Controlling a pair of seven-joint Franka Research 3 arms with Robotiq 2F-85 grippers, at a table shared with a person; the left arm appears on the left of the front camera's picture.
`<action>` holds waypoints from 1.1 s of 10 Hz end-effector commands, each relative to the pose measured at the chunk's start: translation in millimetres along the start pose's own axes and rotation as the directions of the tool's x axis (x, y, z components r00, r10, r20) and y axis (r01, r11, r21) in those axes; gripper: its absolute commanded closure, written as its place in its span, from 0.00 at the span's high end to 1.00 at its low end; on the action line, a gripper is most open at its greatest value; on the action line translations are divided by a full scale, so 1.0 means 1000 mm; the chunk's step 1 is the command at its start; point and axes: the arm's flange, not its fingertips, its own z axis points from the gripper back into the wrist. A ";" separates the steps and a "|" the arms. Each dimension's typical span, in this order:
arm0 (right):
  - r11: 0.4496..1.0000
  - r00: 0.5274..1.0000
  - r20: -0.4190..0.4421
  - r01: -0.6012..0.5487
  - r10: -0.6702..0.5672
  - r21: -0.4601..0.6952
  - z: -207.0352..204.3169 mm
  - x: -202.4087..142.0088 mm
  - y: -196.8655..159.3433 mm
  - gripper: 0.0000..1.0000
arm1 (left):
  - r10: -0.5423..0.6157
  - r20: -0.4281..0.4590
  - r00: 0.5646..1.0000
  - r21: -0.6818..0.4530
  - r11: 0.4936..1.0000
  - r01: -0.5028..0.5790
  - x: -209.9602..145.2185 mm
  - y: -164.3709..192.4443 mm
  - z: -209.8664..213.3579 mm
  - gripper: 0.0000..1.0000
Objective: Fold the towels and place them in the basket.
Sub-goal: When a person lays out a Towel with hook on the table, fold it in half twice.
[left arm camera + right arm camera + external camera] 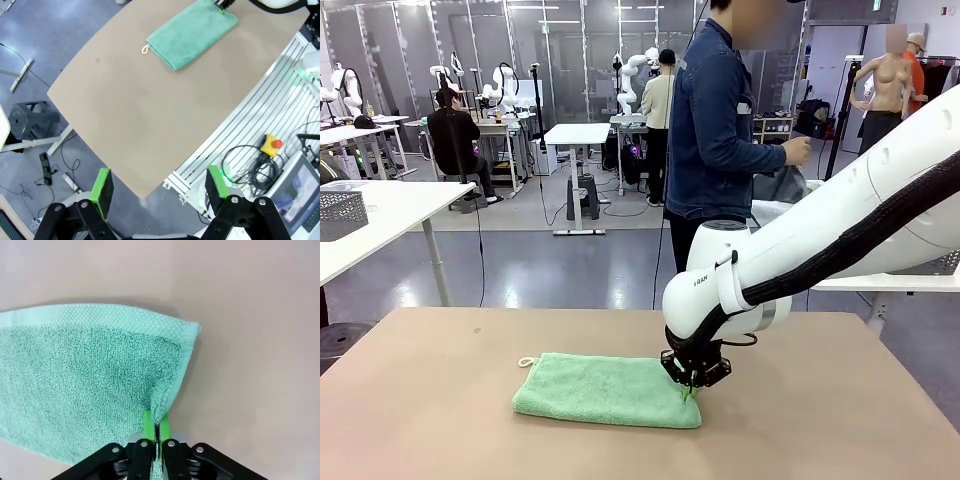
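mint green towel [608, 390] is lying flat on the tan table [430, 420]. it looks folded over into a chunky long rectangle. it's fluffy terry all over, with a flatter waffle-ish band along one edge in the right wrist view. a little white cord loop [527, 362] pokes out of its far left corner.

right gripper [694, 388] is down at the towel's right end. its green pads are squeezed all the way together on a pinch of the hem, so the fabric ridges up a bit right there.

left gripper [160, 182] hangs high above the table's edge, well apart from the towel. its jaws are spread wide with nothing between them.

a dark grey mesh basket [342, 215] sits on a white side table at far left, well away from the towel. can't tell what's in it.

the person [715, 130] at the far side has a grey-blue cloth [782, 186] in hand.
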 end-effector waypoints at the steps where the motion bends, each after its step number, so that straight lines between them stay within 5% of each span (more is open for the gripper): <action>1: 1.000 1.000 0.017 0.022 -0.021 -0.007 -0.003 -0.011 -0.004 0.00 | 0.001 0.000 1.000 0.001 1.000 -0.001 0.001 -0.001 0.000 0.93; 7: 0.943 0.965 0.076 -0.227 0.251 -0.242 0.093 -0.023 -0.048 0.00 | 0.001 0.000 1.000 0.001 1.000 -0.001 0.001 -0.001 0.000 0.93; 9: 0.913 0.945 0.123 -0.250 0.302 -0.324 0.126 -0.034 -0.037 0.00 | 0.001 0.000 1.000 0.001 1.000 -0.001 0.001 -0.001 0.000 0.93; 11: 0.902 0.912 0.140 -0.339 0.385 -0.267 0.138 -0.047 -0.003 0.00 | 0.001 0.000 1.000 0.001 1.000 -0.001 0.001 -0.001 0.000 0.93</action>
